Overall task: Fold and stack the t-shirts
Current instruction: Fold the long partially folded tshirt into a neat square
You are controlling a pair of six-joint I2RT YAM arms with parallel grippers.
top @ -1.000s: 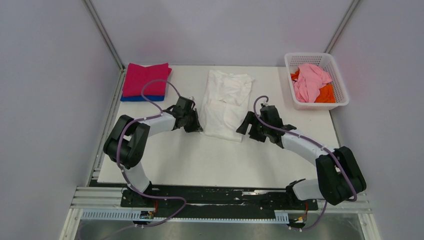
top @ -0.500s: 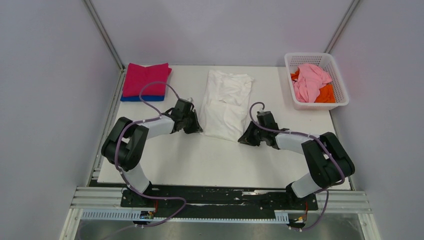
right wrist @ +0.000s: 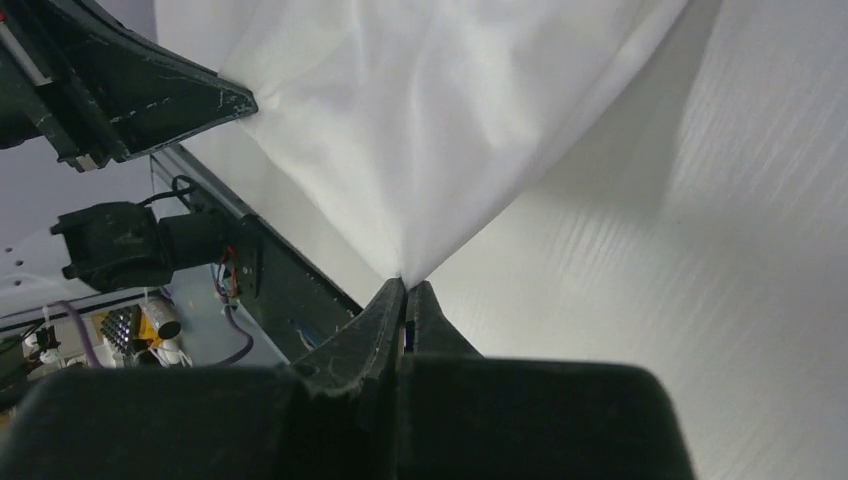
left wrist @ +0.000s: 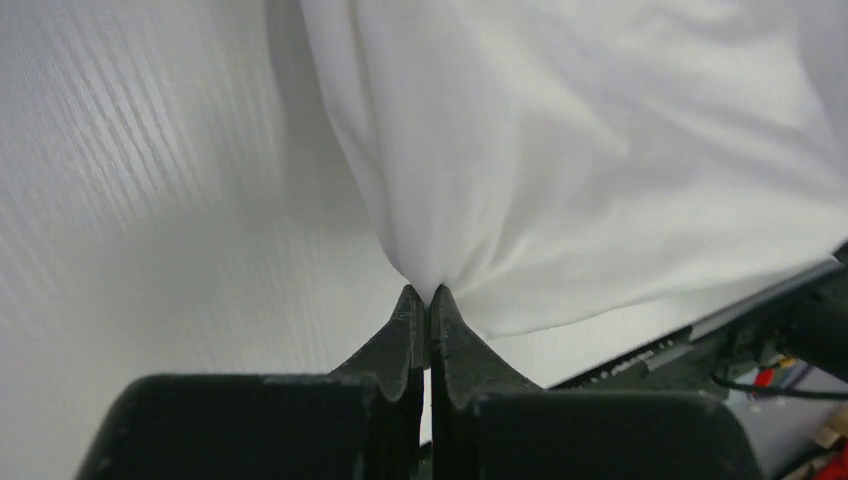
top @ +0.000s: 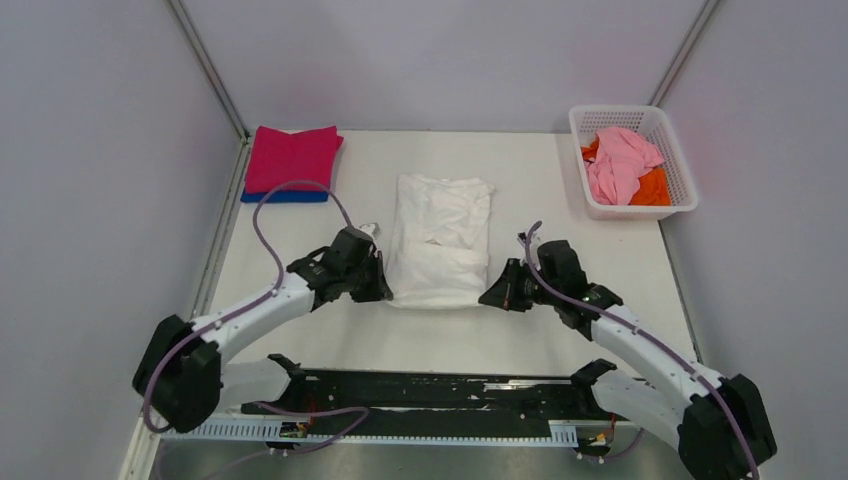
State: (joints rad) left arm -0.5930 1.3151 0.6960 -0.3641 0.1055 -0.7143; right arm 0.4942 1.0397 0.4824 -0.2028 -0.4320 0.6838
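Magenta tee (top: 292,157) atop blue tee (top: 285,196) sits at far-left corner of worktop (top: 540,190). L gripper (left wrist: 428,300) clamps near-left corner of white tee (top: 441,240), mid-worktop; R gripper (right wrist: 405,290) clamps its near-right corner. Fold goes best w/ both corners level, hem taut, moved in sync. Both arms reach low, forearms angled inward, wrists beside tee's near hem. Pink tee (top: 618,160) in basket (top: 640,211), far-right corner.

White table (top: 450,340), pale grey walls (top: 450,60), even light
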